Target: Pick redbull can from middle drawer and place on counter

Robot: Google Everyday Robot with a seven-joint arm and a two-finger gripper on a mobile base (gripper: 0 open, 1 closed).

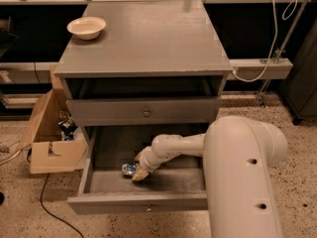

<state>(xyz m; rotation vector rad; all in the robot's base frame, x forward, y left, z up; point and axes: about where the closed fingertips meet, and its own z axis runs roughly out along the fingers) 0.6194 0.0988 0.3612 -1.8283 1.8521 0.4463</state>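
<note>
The redbull can, small, silver and blue, lies on the floor of the open middle drawer, near its left-centre. My gripper reaches down into the drawer from the right and sits right against the can's right side, with a tan fingertip just beside it. The can is partly hidden by the gripper. The counter is the flat grey top of the cabinet above.
A cream-white bowl stands on the counter's back left corner. A closed drawer front with a knob is above the open drawer. An open cardboard box sits on the floor at the left. My arm's bulky white body fills the lower right.
</note>
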